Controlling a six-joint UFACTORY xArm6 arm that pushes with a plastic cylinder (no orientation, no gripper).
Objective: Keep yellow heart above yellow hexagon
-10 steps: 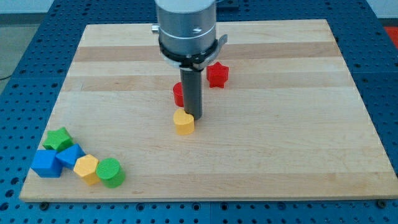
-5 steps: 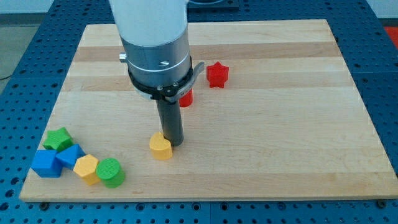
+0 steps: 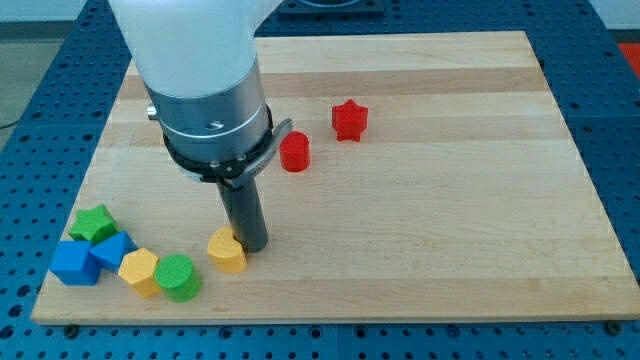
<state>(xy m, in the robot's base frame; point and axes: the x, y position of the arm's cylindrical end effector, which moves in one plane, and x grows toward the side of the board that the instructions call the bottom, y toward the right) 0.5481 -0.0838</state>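
Note:
The yellow heart (image 3: 227, 251) lies near the view's bottom, left of the middle. My tip (image 3: 251, 245) touches the heart's right upper side. The yellow hexagon (image 3: 139, 272) lies at the view's bottom left, left of the heart and slightly lower. A green cylinder (image 3: 178, 277) sits between the hexagon and the heart, touching the hexagon and a small gap from the heart.
A blue cube (image 3: 75, 263), another blue block (image 3: 111, 250) and a green star (image 3: 95, 223) cluster left of the yellow hexagon. A red cylinder (image 3: 295, 153) and a red star (image 3: 349, 119) lie above the middle. The board's bottom edge (image 3: 320, 308) is close below the heart.
My tip has pushed the yellow heart down and to the left, from the board's middle toward the bottom-left cluster. The red cylinder, hidden behind the rod before, now shows.

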